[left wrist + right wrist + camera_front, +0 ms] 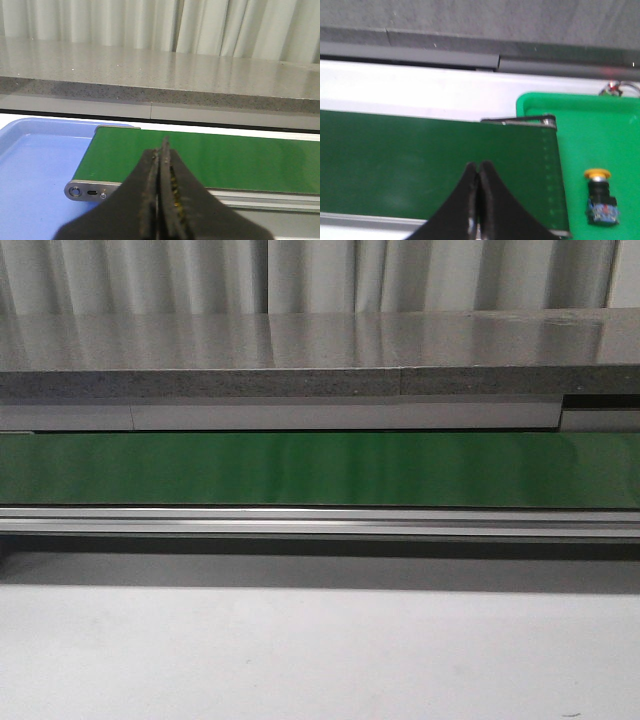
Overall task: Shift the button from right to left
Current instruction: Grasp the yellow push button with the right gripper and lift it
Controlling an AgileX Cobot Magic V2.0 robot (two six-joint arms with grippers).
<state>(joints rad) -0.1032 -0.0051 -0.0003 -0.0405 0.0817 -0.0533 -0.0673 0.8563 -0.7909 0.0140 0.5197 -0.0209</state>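
Across the middle of the front view runs the green belt, with a grey counter above it, a metal rail below and pale table at the bottom; neither arm nor the button appears.

Left wrist view: the left gripper rises from the bottom centre, fingers pressed together on nothing, over the belt's end, which overlaps a blue tray at lower left.

Right wrist view: the right gripper, fingers together and empty, sits at bottom centre over the belt. At lower right the button lies in a green tray, long axis running up the frame, yellow cap toward the top.
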